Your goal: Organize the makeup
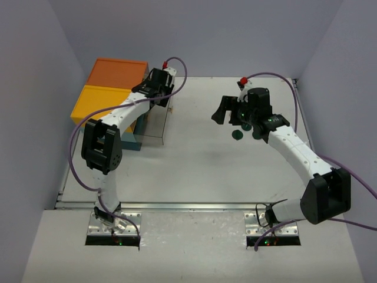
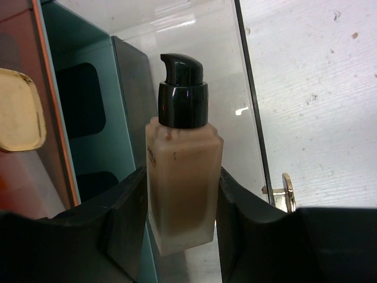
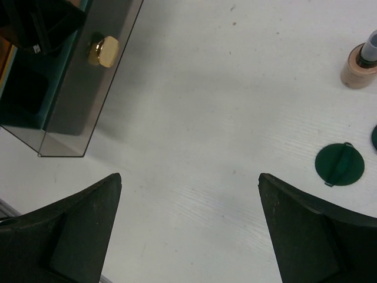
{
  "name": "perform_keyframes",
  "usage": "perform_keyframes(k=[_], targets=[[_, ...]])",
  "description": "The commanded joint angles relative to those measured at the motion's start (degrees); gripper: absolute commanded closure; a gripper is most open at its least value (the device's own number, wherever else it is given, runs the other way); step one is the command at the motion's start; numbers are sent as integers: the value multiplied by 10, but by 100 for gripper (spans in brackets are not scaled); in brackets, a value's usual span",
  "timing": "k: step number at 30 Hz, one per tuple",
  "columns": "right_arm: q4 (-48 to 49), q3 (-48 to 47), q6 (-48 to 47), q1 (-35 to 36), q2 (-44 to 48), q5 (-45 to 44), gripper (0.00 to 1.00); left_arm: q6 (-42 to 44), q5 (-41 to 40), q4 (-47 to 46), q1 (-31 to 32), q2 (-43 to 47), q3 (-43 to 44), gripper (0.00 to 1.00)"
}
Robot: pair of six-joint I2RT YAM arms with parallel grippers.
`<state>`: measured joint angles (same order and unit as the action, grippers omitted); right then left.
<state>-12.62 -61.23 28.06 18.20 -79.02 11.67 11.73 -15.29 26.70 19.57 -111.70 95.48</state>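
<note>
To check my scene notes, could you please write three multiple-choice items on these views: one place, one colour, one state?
1. Where is the bottle seen by the left wrist camera? A) in the left gripper, at the open drawer; B) by the right arm's base; C) on the orange lid.
2. What colour is the whole disc on the table? A) red; B) dark green; C) white.
3. How is the right gripper? A) shut on a disc; B) shut on a bottle; C) open, empty.
Key: 1 A, fingers clamp its sides; 2 B, plainly green; 3 C, fingers spread over bare table.
</note>
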Motion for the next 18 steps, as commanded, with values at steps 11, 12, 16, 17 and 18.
perform_keyframes(k=[11,12,16,17,18], targets=[[-25,-21,-80,1,-13,-76,1,-6,-20,-15,3,-16,47,41],[-28,-23,-85,0,-17,-88,1,-6,-18,-14,3,-16,48,39],[-33,-27,-95,-1,-31,-102,1,-5,-17,-5,3,-16,61,38],[-32,-30,-97,-3,-34,-104,1,-5,-14,2,3,-13,69,38],[-32,-35,-100,-3,-40,-109,1,-8,-7,10,3,-8,78,37]])
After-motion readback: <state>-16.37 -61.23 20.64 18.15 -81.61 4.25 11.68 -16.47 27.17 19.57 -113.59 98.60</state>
